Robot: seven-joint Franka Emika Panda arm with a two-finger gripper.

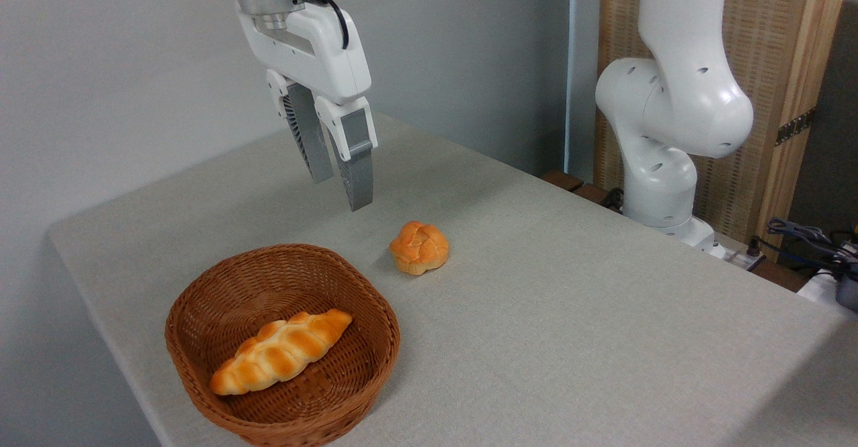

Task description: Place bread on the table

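The bread (419,247), a small round knotted golden-orange bun, rests on the grey-beige table (570,313) just right of the basket. My gripper (342,191) hangs in the air above and to the left of the bun, well clear of it. Its two grey fingers (356,169) point down with a wide gap between them and hold nothing.
A brown wicker basket (201,313) stands at the front left with a long braided loaf (280,351) lying inside. The arm's white base (660,185) rises at the back right, with cables (804,239) beside it. The table's edge runs along the left.
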